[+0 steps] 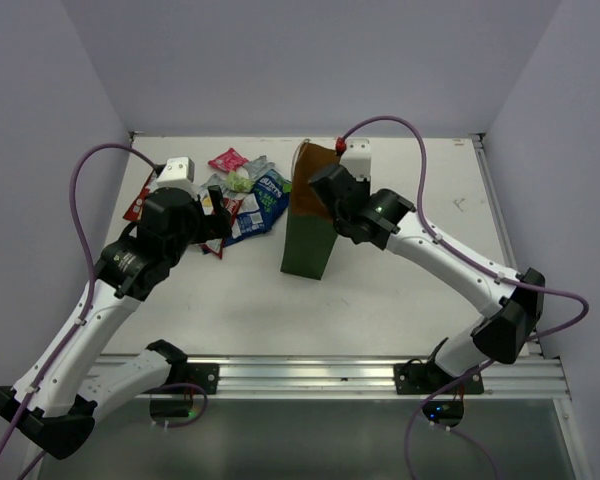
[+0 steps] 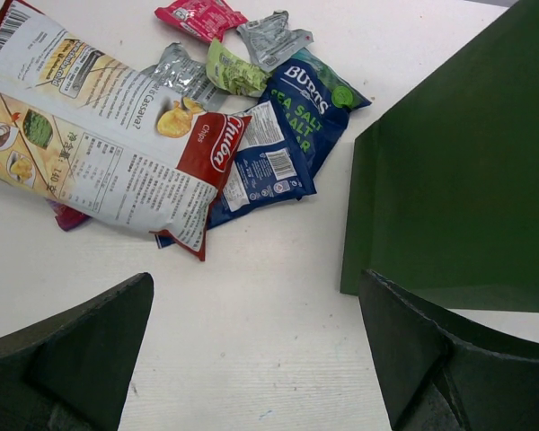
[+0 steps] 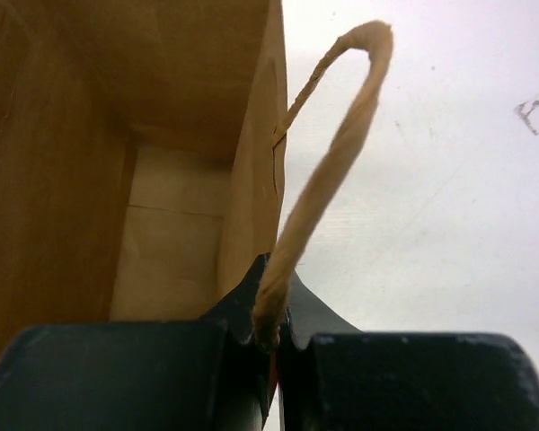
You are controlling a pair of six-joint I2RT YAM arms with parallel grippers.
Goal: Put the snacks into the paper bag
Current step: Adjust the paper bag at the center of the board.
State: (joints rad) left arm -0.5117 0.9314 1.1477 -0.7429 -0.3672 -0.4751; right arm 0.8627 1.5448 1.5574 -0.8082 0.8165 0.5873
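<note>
The dark green paper bag stands upright mid-table; it also shows at the right of the left wrist view. My right gripper is shut on the bag's tan loop handle and rim; the brown inside looks empty. The snacks lie in a pile left of the bag: a large white-red chip bag, a blue packet, a pink one, a green one and silver ones. My left gripper is open and empty, hovering above the table near the pile.
The white table has walls at the back and sides. A metal rail runs along the near edge. A small pencil mark shows on the table right of the bag.
</note>
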